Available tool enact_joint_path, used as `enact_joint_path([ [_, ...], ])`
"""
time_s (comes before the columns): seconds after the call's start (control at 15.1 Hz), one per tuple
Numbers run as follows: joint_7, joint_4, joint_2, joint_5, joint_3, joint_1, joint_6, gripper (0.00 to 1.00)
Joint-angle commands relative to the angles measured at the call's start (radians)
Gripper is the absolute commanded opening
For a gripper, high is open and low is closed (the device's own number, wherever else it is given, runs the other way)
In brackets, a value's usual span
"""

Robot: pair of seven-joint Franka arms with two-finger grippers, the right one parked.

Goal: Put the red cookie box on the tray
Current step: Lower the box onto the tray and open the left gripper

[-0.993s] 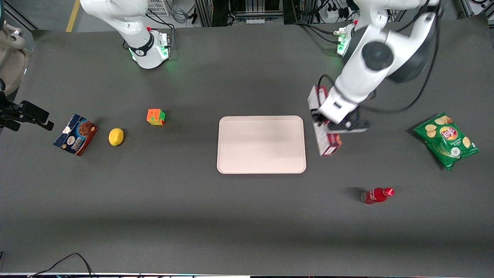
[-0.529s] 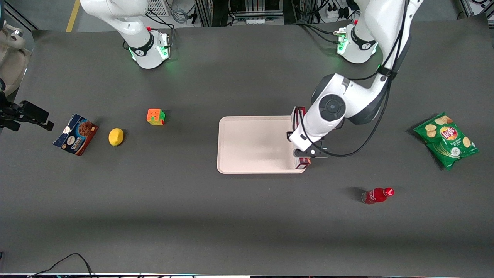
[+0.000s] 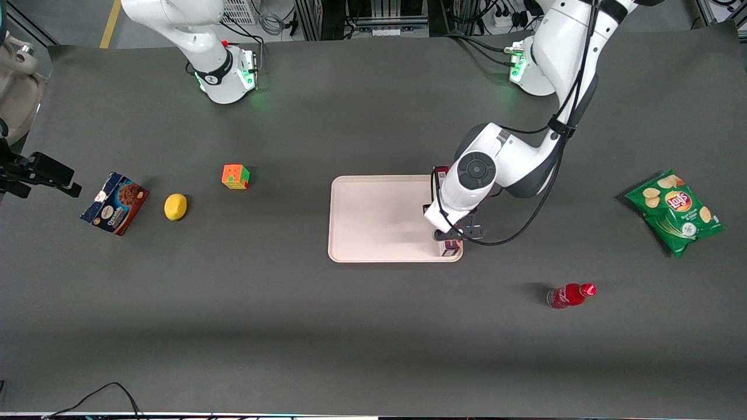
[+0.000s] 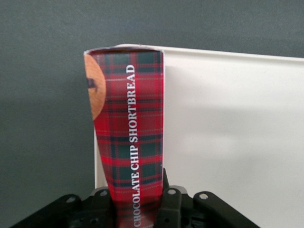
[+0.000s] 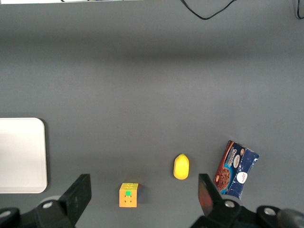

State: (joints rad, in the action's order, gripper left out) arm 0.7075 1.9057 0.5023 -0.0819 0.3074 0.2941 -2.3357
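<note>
Tray point(image 3: 379, 219) mid-table, flat. Red box point(image 4: 128, 142) over tray's edge at working arm's end, lengthwise along that rim, tartan face w/ "CHOCOLATE CHIP SHORTBREAD". Gripper point(image 3: 450, 232) above same edge, fingers point(image 4: 172, 206) clamped on box sides. Red bottle point(image 3: 569, 295) off tray, nearer front cam.

Dark grey table mat point(image 3: 362, 326). Toward parked arm's end: blue-and-brown choc cookie box point(image 3: 114, 203), yellow lemon point(image 3: 175, 206) beside it, multicolour puzzle cube point(image 3: 235, 176) near. Toward working arm's end: green crisp bag point(image 3: 675, 211); red bottle point(image 3: 570, 295) lying, nearer front cam.
</note>
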Motion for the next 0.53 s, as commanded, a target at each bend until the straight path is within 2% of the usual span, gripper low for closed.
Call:
enact_joint_path([
  [0.0, 0.033, -0.027, 0.033, -0.022, -0.013, 0.026, -0.034, 0.16],
  [0.13, 0.035, -0.027, 0.044, -0.021, -0.014, 0.026, -0.056, 0.25],
  [0.2, 0.033, -0.027, 0.048, -0.021, -0.016, 0.026, -0.062, 0.35],
  [0.26, 0.033, -0.025, 0.05, -0.022, -0.017, 0.026, -0.063, 0.54],
  [0.46, 0.035, -0.022, 0.053, -0.021, -0.019, 0.026, -0.082, 0.88],
])
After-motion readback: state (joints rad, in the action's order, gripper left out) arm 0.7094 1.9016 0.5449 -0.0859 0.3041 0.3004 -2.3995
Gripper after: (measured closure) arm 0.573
